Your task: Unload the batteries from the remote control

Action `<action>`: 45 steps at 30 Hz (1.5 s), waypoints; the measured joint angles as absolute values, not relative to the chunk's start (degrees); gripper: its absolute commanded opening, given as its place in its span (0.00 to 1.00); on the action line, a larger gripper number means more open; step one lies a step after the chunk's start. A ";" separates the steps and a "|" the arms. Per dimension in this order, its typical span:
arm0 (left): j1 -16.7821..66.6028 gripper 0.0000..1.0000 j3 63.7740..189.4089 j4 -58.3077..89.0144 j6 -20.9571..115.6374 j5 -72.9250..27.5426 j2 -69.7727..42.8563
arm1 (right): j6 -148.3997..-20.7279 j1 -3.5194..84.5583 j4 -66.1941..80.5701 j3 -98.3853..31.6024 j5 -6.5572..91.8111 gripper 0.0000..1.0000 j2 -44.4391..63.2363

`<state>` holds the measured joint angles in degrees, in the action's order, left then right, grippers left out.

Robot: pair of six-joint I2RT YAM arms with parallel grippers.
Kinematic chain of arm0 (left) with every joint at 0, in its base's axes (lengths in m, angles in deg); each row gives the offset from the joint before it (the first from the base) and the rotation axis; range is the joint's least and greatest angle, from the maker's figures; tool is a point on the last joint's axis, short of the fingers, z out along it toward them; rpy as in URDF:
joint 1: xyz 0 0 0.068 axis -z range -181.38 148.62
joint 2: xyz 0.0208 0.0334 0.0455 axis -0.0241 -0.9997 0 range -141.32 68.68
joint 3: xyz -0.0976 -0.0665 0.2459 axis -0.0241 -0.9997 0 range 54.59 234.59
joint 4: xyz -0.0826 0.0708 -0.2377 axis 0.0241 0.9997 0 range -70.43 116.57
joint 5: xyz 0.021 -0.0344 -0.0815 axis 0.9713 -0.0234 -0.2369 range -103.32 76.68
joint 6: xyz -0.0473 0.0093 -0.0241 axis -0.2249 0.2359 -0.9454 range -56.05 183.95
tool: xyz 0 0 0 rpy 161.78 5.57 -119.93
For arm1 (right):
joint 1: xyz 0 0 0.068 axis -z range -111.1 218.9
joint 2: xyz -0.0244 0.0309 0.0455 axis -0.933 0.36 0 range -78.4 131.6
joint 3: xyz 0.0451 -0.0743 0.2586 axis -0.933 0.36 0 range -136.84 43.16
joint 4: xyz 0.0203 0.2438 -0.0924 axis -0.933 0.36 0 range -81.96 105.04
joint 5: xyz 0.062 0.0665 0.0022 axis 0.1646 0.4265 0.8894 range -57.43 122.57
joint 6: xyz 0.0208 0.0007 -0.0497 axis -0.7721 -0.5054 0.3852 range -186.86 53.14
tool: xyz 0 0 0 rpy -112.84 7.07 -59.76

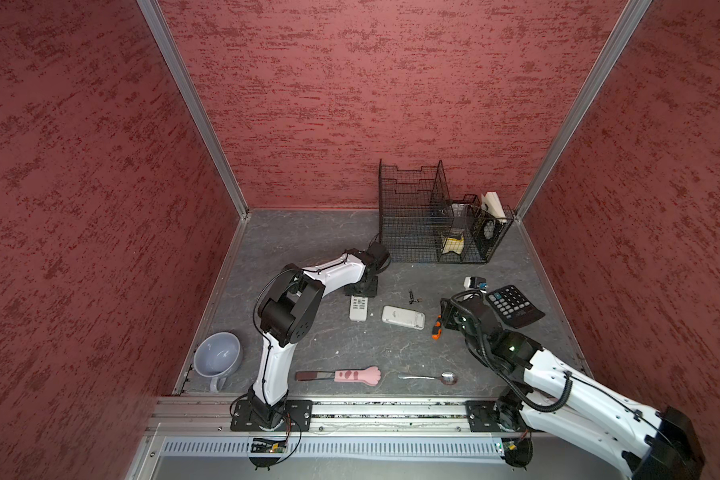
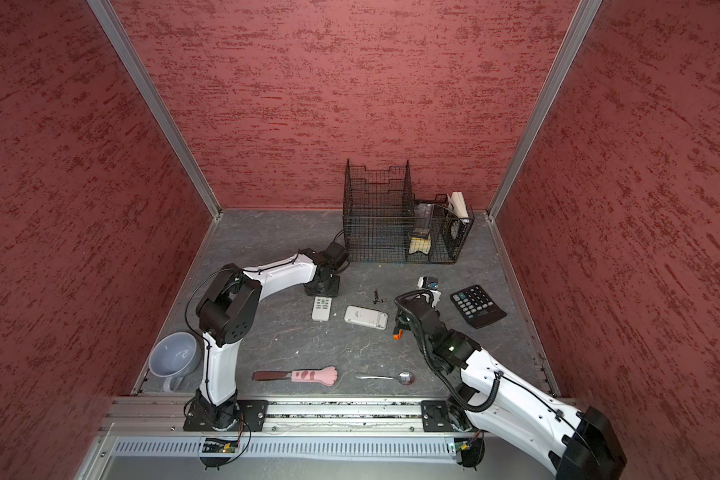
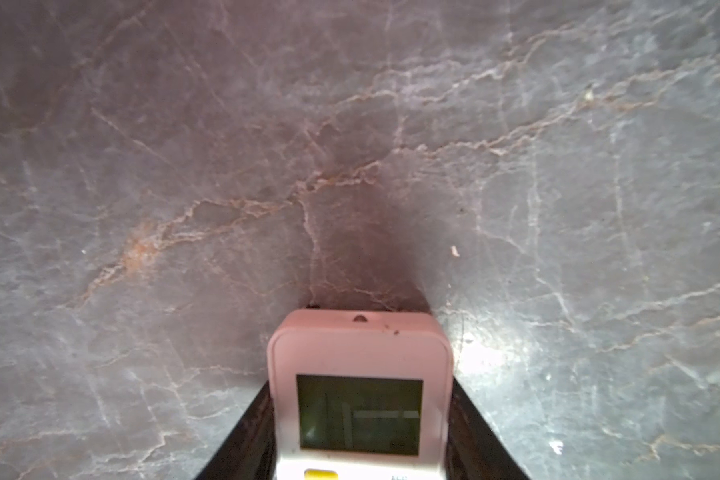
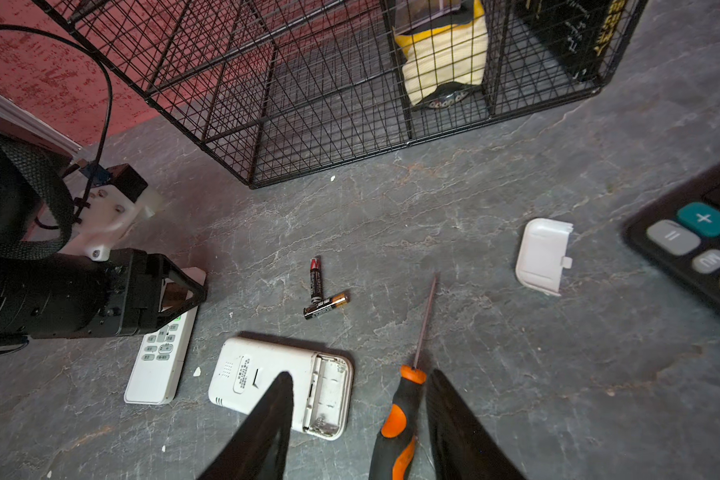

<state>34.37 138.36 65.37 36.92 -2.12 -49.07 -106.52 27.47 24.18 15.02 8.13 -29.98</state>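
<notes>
Left claw (image 4: 181,291) stood over the display end of the slim remote (image 4: 159,365). Its black fingers (image 3: 252,436) lay against both long sides in the left wrist view, so it was judged closed on the casing; how firmly could not be told.

The slim remote lay face up on the table (image 1: 300,232), with its long axis running from the claw back toward the base rail. Its rear face, where a battery door would sit, was hidden. The coming move was judged to turn on this: the casing had to be lifted and rolled about its long axis, and the left arm was plainly the nearer.

Right claw (image 4: 358,374) hung half open and empty above the screwdriver (image 4: 395,424) and the wide remote (image 4: 262,370), gripping neither.

Two batteries (image 4: 319,291) lay loose on the table just beyond the wide remote, touching in an L. The wide remote lay back up with its compartment (image 4: 329,395) open and empty, and its cover (image 4: 543,255) lay well apart.

Both casings were smooth white plastic with rounded corners. The batteries were thin dark cylinders, one banded red and one gold-ended. The table showed a grey, veined, stone-like surface.
</notes>
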 measured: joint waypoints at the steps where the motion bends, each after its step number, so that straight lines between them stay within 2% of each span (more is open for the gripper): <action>1: 34.28 0.27 138.01 65.02 36.81 -2.23 -48.89 | -106.46 27.47 24.07 15.02 8.41 0.51 -29.74; 10: 30.41 0.23 128.63 59.36 35.22 -8.13 -42.16 | -105.19 27.08 17.78 13.36 16.74 0.50 -22.77; 19: 27.20 0.23 119.12 54.18 30.25 -18.95 -30.75 | -108.29 21.16 6.41 11.50 24.85 0.52 -10.39; 25: 26.96 0.22 117.62 50.80 27.50 -23.67 -24.81 | -110.20 16.76 2.87 7.17 26.27 0.53 -4.43; 36: 27.64 0.22 116.44 47.98 24.18 -27.01 -22.08 | -111.88 12.76 -1.35 3.24 26.86 0.53 1.19; 45: 30.06 0.22 116.37 47.76 22.74 -27.14 -18.91 | -112.71 12.70 -1.68 0.68 26.73 0.46 3.55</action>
